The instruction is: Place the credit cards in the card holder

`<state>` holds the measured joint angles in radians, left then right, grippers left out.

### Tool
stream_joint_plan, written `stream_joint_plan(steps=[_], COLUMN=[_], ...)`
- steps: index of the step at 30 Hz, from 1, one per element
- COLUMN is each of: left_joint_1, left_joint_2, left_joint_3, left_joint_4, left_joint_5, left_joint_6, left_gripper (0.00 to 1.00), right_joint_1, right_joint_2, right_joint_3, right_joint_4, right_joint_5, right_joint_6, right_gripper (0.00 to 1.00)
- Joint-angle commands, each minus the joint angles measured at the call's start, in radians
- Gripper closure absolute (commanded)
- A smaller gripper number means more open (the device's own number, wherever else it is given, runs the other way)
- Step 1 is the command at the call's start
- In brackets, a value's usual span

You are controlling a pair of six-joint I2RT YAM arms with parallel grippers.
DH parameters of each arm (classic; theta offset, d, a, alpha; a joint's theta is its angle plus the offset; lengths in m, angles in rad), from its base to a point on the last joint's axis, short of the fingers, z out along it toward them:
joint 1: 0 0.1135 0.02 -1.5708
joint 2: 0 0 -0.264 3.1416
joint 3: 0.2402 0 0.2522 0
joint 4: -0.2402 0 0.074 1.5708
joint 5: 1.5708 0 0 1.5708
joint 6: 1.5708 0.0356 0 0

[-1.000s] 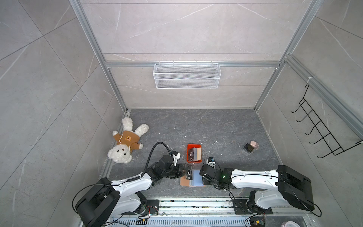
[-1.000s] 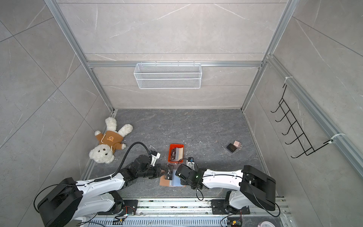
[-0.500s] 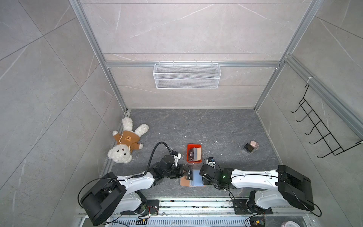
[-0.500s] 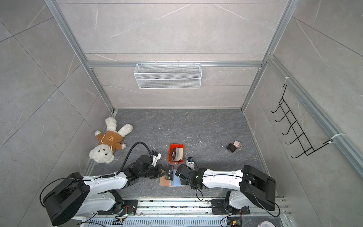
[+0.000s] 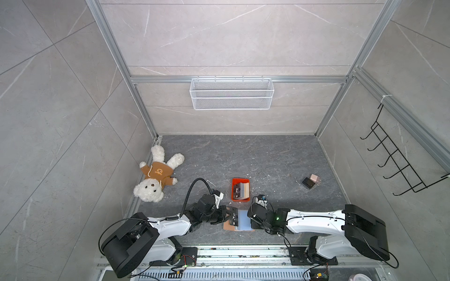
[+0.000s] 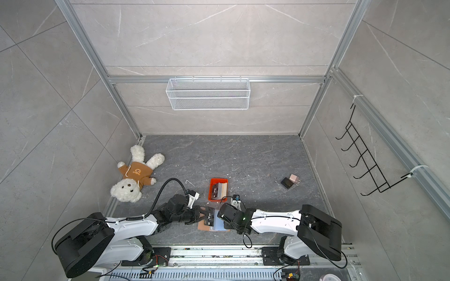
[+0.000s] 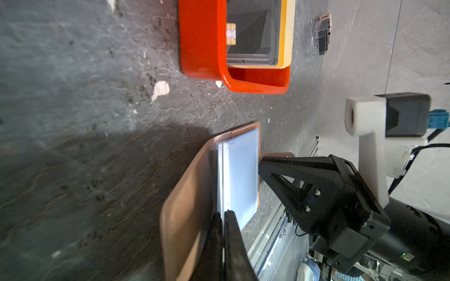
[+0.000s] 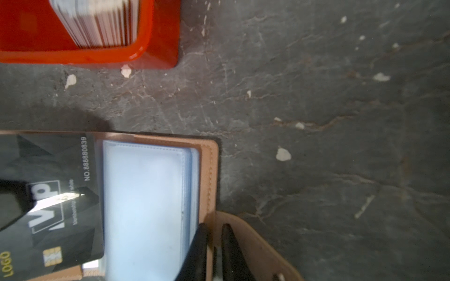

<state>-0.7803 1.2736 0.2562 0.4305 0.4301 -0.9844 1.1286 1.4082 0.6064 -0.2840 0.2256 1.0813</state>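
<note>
In both top views the left gripper (image 5: pixel 226 215) is seen pressed together on a black VIP card (image 5: pixel 234 216), which is held over the 9 o'clock half of the open card holder (image 5: pixel 227 225). The right gripper (image 5: pixel 250 220) is set at the holder's 3 o'clock edge. More credit cards (image 5: pixel 241 190) are stacked in an orange-red tray (image 5: pixel 240 180) at 12 o'clock of the holder. A teddy bear (image 5: pixel 155 175) lies well apart at 10 o'clock.

In the left wrist view the card is pinched edge-on beside the bluish sleeves (image 7: pixel 241 175).

In the right wrist view the right gripper (image 8: pixel 214 228) is nearly closed, and the holder's tan cover edge is clamped between its jaws.
</note>
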Motion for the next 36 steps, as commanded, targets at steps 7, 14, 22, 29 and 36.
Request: stream_joint_plan(steps=[7, 14, 22, 29, 36], left_joint_1=[-0.006, -0.01, -0.017, -0.019, -0.032], left_joint_2=[0.052, 0.103, 0.114, 0.11, 0.119], left_joint_3=[-0.017, -0.018, -0.027, -0.041, -0.037], left_joint_4=[0.129, 0.18, 0.191, 0.181, 0.182], left_joint_5=[0.051, 0.061, 0.055, 0.039, 0.047], left_joint_6=[-0.058, -0.067, -0.077, -0.098, -0.102], left_gripper=[1.0, 1.0, 1.0, 1.0, 1.0], right_joint_1=[0.004, 0.004, 0.004, 0.004, 0.004], right_joint_2=[0.018, 0.015, 0.013, 0.014, 0.025], right_joint_3=[-0.009, -0.017, -0.023, -0.022, -0.019], right_joint_4=[-0.018, -0.02, -0.02, -0.02, -0.021], right_joint_5=[0.032, 0.037, 0.04, 0.043, 0.043], right_joint_6=[-0.008, -0.009, -0.004, -0.002, -0.004], right_gripper=[0.85, 0.85, 0.86, 0.86, 0.87])
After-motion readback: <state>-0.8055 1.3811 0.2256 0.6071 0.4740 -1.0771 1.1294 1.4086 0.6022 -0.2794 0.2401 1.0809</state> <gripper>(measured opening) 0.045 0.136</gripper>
